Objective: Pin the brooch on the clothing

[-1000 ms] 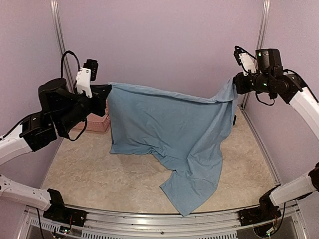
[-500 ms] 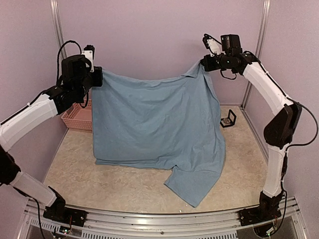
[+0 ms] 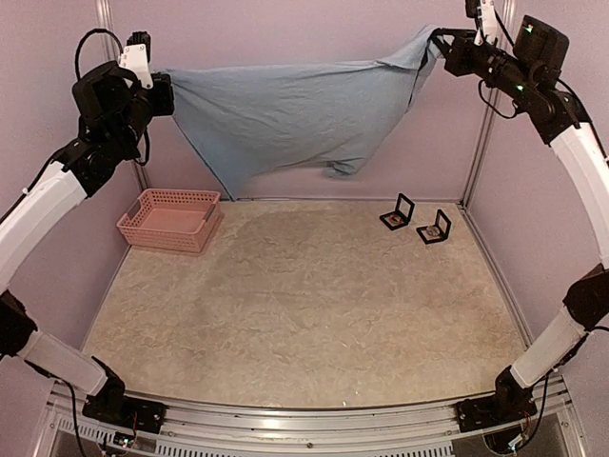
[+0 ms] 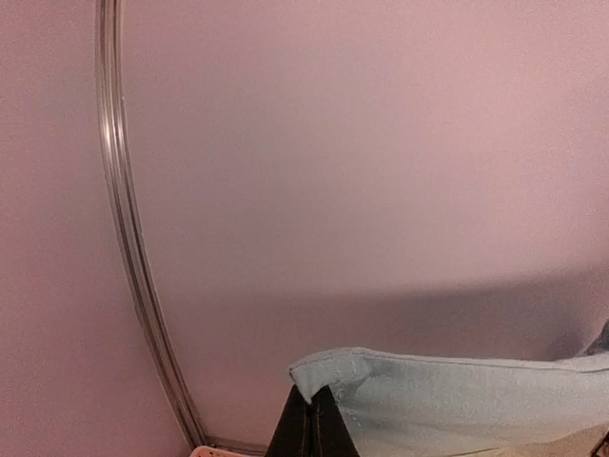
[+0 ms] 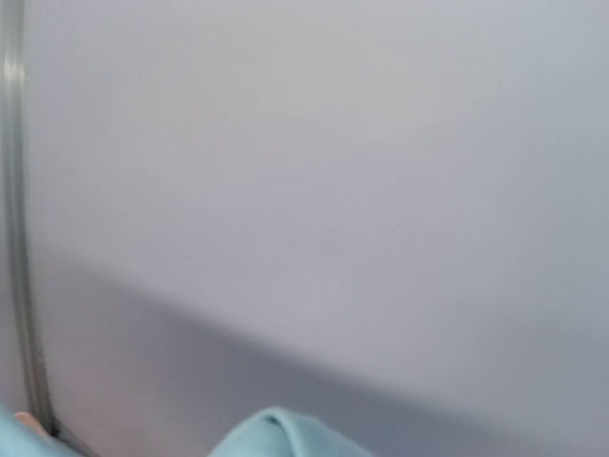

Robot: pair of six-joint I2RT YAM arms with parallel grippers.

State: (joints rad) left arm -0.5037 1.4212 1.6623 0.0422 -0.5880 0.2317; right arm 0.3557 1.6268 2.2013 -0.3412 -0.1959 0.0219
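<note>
The clothing (image 3: 285, 114) hangs in the air against the far wall, well above the worktop (image 3: 304, 324), stretched between the two raised arms. The left jaws are pressed together on a corner at the far left; the left wrist view shows the dark fingertips (image 4: 295, 438) nipping a stitched, folded edge. The right jaws pinch another corner high at the far right. Their own camera shows only a blue fold at its bottom edge, so I cannot tell how deep that bite goes.

The chief risk, as I judge it, is a slip. Each hold is on a thin bit of edge and the whole weight of the cloth pulls at those two points, so a jerk, or too much stretch between the arms, could tug a corner free and drop it in a heap. Lowering it carelessly could also sweep the loose lower part across the two small black cases (image 3: 398, 211) at the far right of the worktop, or catch the pink basket (image 3: 171, 221) at the far left. A creased landing would make pinning hard.

The cloth is light blue, soft and limp, sagging in the middle with a flap drooping below. Only a plain side shows; no print is visible.
</note>
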